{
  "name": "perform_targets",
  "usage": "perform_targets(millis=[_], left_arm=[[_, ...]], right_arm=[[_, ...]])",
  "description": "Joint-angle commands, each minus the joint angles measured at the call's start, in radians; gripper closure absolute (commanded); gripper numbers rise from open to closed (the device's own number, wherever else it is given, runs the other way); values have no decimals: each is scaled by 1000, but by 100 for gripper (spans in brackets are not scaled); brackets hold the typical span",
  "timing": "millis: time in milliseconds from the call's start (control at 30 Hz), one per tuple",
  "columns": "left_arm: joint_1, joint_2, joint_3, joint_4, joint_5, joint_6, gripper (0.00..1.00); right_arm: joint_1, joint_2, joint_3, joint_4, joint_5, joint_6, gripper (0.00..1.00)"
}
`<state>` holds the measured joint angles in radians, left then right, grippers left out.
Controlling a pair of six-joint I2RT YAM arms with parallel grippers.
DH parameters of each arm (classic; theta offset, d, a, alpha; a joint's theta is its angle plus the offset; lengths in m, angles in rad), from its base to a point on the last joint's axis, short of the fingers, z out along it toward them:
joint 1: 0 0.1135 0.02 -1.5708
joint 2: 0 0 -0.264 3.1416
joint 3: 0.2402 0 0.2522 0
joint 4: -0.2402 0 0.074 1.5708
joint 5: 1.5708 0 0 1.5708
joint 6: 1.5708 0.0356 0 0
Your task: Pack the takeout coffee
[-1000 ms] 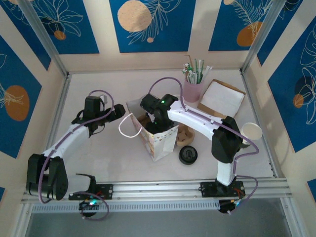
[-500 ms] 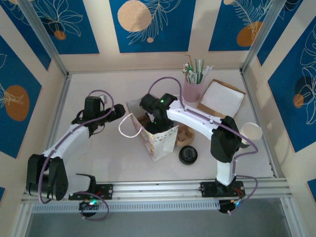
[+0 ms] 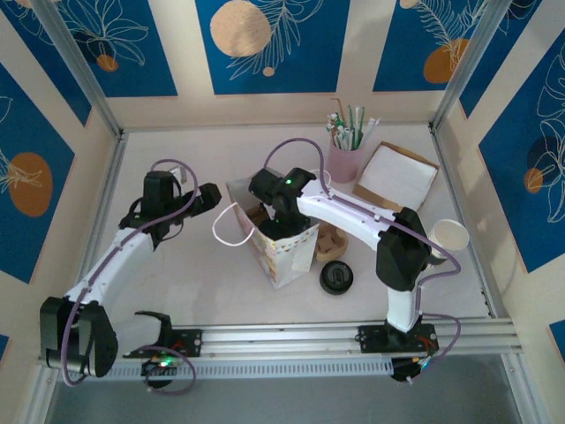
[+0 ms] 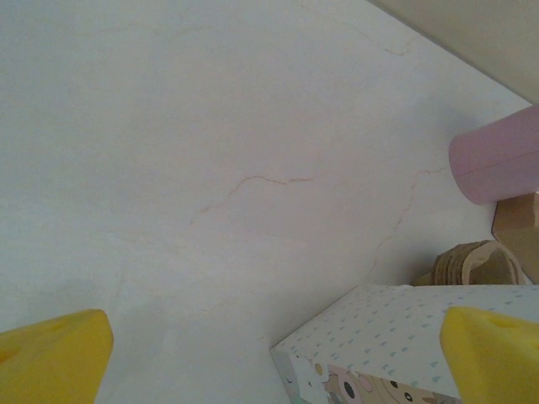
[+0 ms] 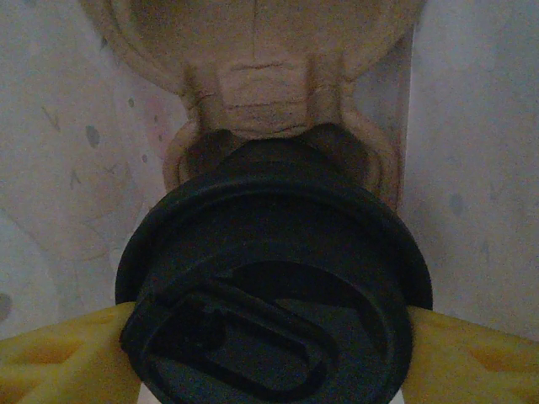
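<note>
Black-lidded takeout coffee (image 5: 275, 261) in pulp carrier (image 5: 253, 76) inside bag (image 3: 287, 254), flanked by right gripper (image 5: 269, 353), grip unclear; left gripper (image 4: 274, 353) splayed wide at 9 o'clock; spare lid (image 3: 336, 276) at 4 o'clock.

takeout coffee (image 5: 274, 278) cut off at btm edge.

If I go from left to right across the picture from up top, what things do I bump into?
left gripper → patterned paper bag → flat black lid → open cardboard box → white paper cup. I skipped the pink cup of straws, because it lines up with the lid.
</note>
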<state>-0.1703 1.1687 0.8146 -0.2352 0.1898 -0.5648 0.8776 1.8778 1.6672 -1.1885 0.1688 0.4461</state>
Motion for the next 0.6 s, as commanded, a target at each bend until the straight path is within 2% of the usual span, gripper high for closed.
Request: perform_targets(millis=[0, 567], left_arm=[[7, -24, 37, -37, 7, 28, 0], [8, -18, 45, -35, 10, 31, 0]], right_arm=[[5, 45, -8, -55, 21, 9, 24], [13, 31, 42, -89, 32, 13, 16]])
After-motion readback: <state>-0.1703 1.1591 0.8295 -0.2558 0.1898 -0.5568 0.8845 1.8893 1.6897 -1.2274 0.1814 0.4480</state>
